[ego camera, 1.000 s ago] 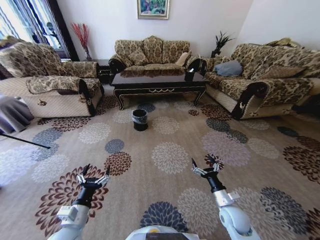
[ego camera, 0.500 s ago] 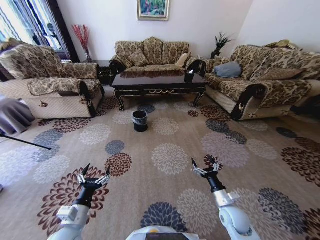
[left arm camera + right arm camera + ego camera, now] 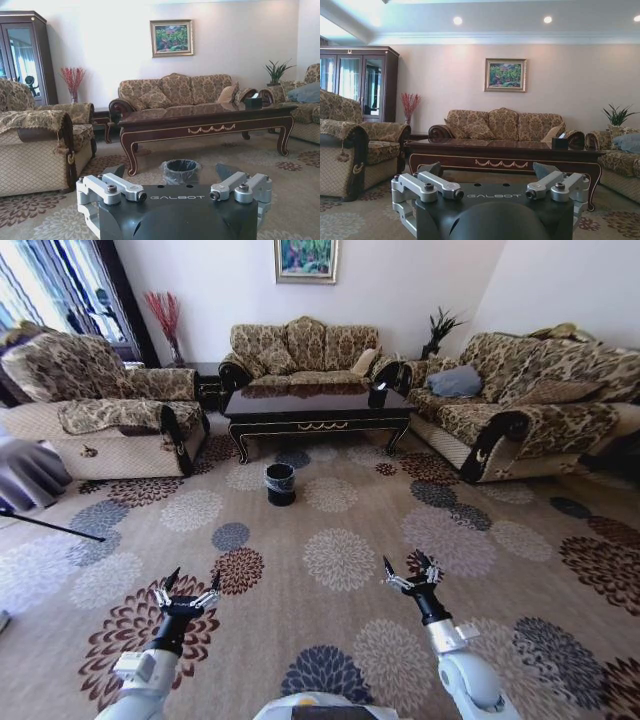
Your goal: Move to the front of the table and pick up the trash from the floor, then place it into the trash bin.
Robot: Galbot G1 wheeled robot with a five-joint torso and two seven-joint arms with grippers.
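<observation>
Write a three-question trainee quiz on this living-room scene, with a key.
1. True or false: the trash bin stands on the floor in front of the table.
2. Multiple choice: the left gripper and right gripper are A) both open and holding nothing, B) both shut on bottles, C) resting on the table.
3. Fill in: on the table's right end, near the corner, sits a dark ____.

Key: 1 true. 2 A; both hang high over the carpet, well short of the bin. 3 box.

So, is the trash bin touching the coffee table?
Apart. In the head view the trash bin stands on the carpet before the coffee table, patterned floor visible between them.
</observation>
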